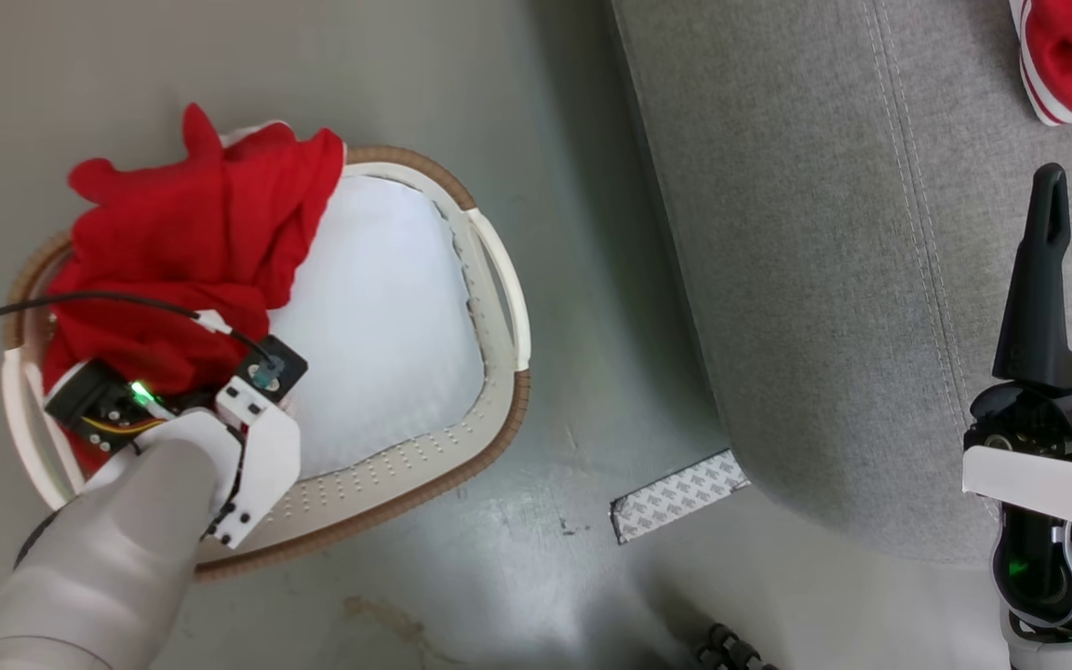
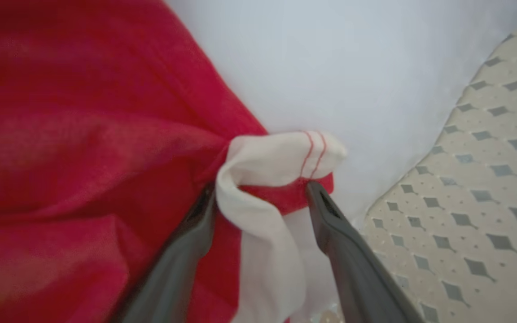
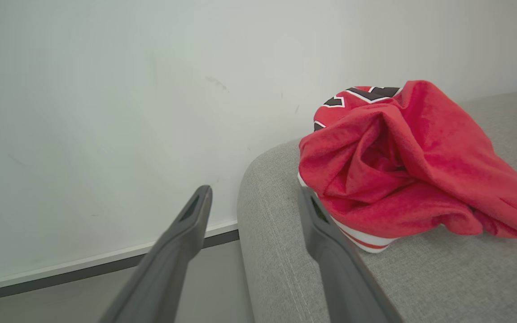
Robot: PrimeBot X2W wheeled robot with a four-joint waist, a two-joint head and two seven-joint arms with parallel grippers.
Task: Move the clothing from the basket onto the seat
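The floor is smooth grey-green, and behind the grey sofa I see a plain pale wall. My left gripper is down inside the laundry basket; its jaws stand wide apart and are not closed on anything. Between the two fingers lies a white folded trim with two thin red lines, which belongs to the red jersey. The red body of this jersey is bunched to the left of the jaws, touching the left finger. To the right of the jaws and beyond them is the bare white bottom of the basket, and further right its wall with rows of small holes. In the head view this jersey hangs partly over the far brown rim.

My right gripper is also open wide, and it holds nothing. It hovers over the edge of the grey sofa. Just to the right of its right finger a second red jersey lies crumpled on the sofa, with black-and-white numerals on the top; I cannot tell if the finger touches it.
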